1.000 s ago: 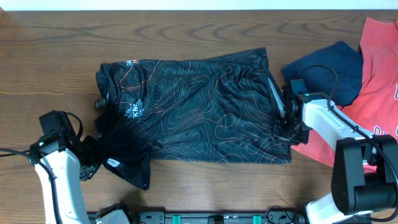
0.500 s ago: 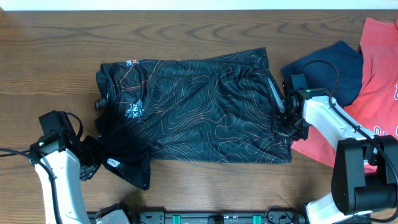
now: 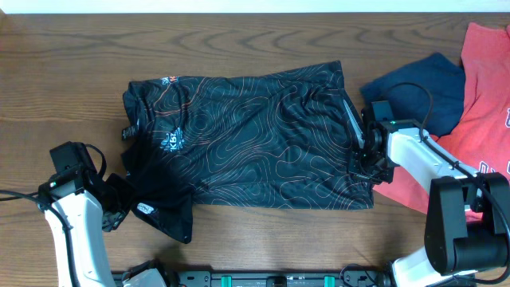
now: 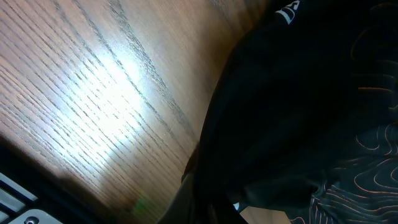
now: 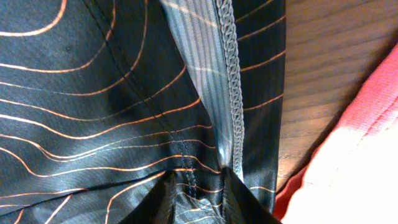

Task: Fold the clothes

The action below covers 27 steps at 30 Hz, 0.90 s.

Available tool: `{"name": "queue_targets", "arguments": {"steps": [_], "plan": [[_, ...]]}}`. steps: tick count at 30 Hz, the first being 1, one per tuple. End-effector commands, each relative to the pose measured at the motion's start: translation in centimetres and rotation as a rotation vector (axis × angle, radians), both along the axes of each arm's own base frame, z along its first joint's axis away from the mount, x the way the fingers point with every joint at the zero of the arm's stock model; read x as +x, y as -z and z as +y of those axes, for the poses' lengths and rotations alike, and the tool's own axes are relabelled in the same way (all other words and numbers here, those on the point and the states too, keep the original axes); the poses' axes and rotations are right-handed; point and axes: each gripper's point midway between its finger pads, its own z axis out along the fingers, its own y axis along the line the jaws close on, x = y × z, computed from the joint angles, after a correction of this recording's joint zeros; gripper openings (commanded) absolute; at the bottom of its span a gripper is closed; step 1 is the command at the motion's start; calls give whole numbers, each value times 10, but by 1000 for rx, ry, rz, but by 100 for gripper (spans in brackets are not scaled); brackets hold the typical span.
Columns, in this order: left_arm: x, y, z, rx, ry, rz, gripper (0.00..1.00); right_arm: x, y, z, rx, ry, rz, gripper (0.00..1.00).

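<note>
1. Looks early in the task: finds the jersey [image 3: 247, 143] spread wide over the worktop [image 3: 239, 40], near-left sleeve rumpled, no neat fold visible.
2. Leaves, by this judgement, nearly all the folding to do.
3. Has the right claw at the jersey's right hem, still slightly open, about to close on it.
4. Clamps the left claw [image 3: 114, 207] fully closed, seemingly on that rumpled sleeve at the jersey's near-left corner.

Thin, faintly sheeny cloth jersey [image 3: 255, 151], grained wooden table [image 3: 239, 40]
</note>
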Motion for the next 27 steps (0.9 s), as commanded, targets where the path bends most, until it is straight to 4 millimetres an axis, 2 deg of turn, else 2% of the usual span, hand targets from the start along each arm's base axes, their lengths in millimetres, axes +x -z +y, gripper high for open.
{"name": "queue_targets", "arguments": {"steps": [1, 4, 10, 12, 14, 18, 20, 23, 25, 27], "plan": [[2, -3, 3, 9, 9, -5, 6, 0, 1, -2, 8, 1, -7, 17], [2, -3, 3, 9, 9, -5, 6, 3, 2, -1, 9, 1, -20, 1], [2, -3, 2, 6, 9, -3, 6, 5, 1, -1, 10, 4, -28, 1], [5, -4, -5, -32, 30, -23, 6, 11, -6, -1, 13, 22, -51, 1], [12, -8, -17, -96, 82, -71, 6, 24, -21, -1, 17, 18, -103, 1], [25, -25, -24, -138, 117, -135, 6, 59, -82, -7, 30, 13, -277, 1], [31, -39, -20, -123, 126, -157, 6, 72, -122, -12, 32, 14, -372, 1], [43, -70, -14, -92, 132, -209, 6, 80, -173, -18, 31, 11, -486, 1], [52, -93, -9, -63, 137, -256, 6, 79, -199, -20, 24, -19, -542, 1], [58, -112, -6, -41, 140, -291, 6, 75, -215, -22, 14, -50, -574, 1]]}}
